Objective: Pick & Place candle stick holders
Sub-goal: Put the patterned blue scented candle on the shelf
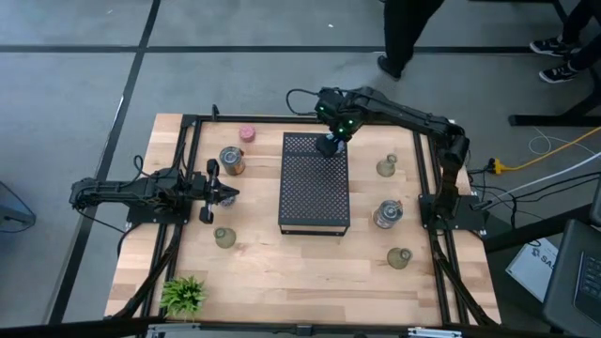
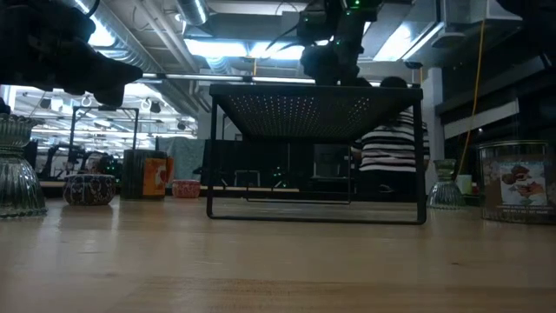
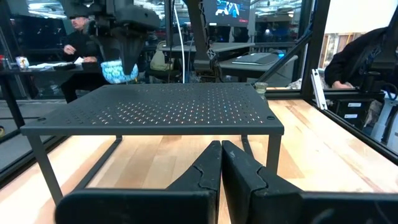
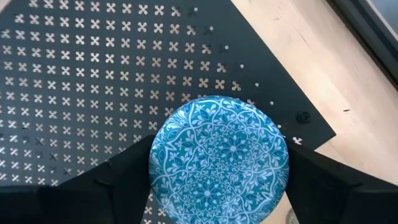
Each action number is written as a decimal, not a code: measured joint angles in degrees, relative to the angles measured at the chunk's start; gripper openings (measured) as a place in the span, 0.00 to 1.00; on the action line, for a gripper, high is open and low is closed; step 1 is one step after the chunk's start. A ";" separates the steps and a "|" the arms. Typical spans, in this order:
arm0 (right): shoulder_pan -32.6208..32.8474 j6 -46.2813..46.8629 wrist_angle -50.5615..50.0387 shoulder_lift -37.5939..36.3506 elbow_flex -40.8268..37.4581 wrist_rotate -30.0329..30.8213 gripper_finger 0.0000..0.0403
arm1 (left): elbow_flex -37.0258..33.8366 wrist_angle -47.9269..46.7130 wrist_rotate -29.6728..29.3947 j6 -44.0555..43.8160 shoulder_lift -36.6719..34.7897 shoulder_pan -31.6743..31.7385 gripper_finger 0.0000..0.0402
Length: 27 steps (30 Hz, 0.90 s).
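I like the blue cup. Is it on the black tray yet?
Not yet. The right tool holds the blue cup above the black tray.

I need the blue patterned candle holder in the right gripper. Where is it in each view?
High: hidden beneath the right gripper.
Low: not distinguishable.
Left wrist: blue holder above the tray's far corner.
Right wrist: fills centre.
Shared landmark: black perforated tray.

Grey floor (image 1: 75, 84) crossed by dark seams surrounds the pale wooden worktop (image 1: 310, 268). Beyond it, bright ceiling strip lights (image 2: 234, 48), desks with monitors (image 3: 233, 9), and seated people (image 3: 78, 37).
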 joint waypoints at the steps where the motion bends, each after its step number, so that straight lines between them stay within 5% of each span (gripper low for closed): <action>1: -0.02 0.00 0.04 0.10 0.00 0.00 0.76 | 0.01 0.00 0.00 0.02 -0.01 -0.02 0.02; 27: 0.14 1.99 1.03 0.17 -2.93 3.54 0.76 | -0.01 0.00 -0.01 0.00 0.00 0.00 0.02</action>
